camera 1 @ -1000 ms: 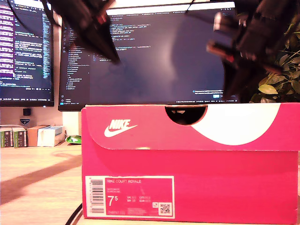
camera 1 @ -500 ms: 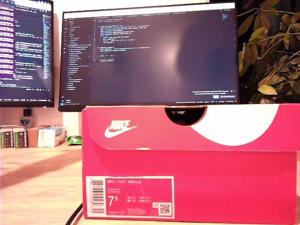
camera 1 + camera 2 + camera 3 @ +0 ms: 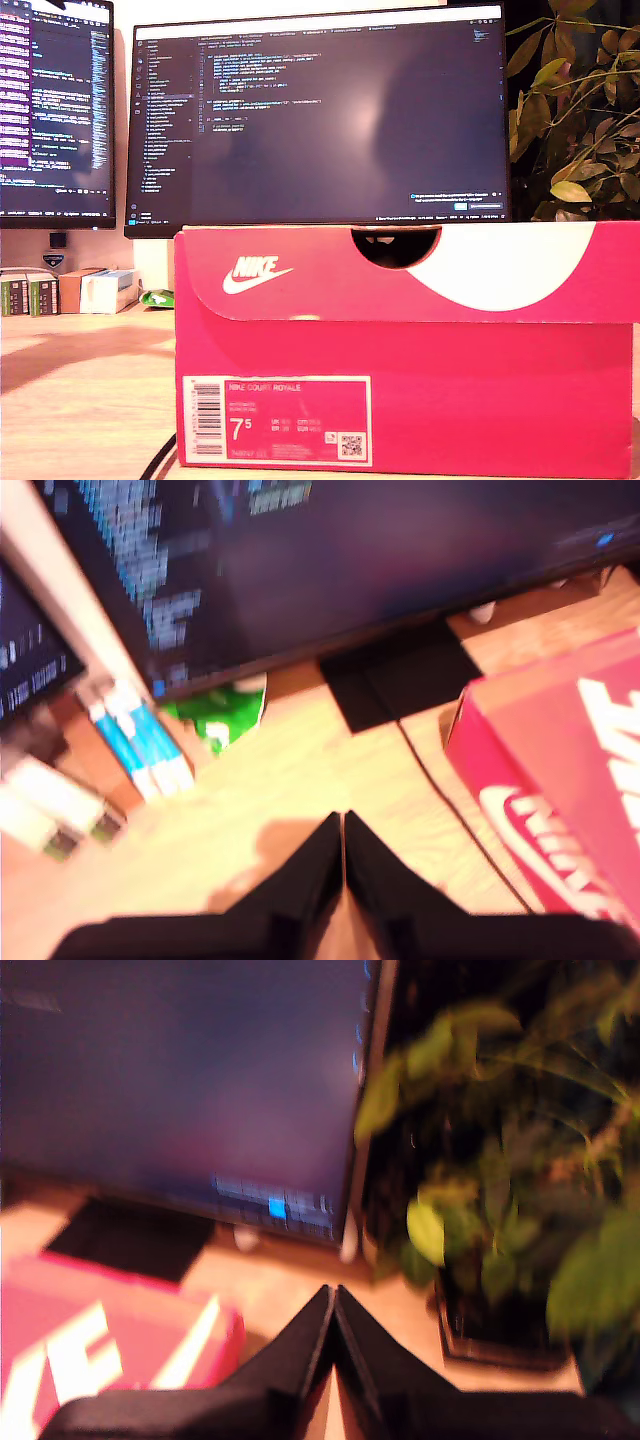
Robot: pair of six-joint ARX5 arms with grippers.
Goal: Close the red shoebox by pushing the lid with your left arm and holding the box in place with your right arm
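The red shoebox (image 3: pixel 400 400) fills the lower part of the exterior view, its lid (image 3: pixel 400 270) lying flat down on it. Neither arm shows in that view. In the first wrist view my first gripper (image 3: pixel 343 825) is shut with nothing in it, high above the wooden desk beside the shoebox (image 3: pixel 560 770). My second gripper (image 3: pixel 332 1295) is also shut and holds nothing, raised past another end of the shoebox (image 3: pixel 100 1350), facing a plant and a monitor. Both wrist views are blurred.
Two monitors (image 3: pixel 320 115) stand behind the box. A leafy plant (image 3: pixel 580 120) is at the exterior view's right, small boxes (image 3: pixel 70 290) and a green packet (image 3: pixel 155 297) at its left. A black cable (image 3: pixel 160 460) runs on the desk beside the box.
One second ago both arms hung blurred above the box at the top of the exterior view; they have since left that view. The box and lid have not moved.
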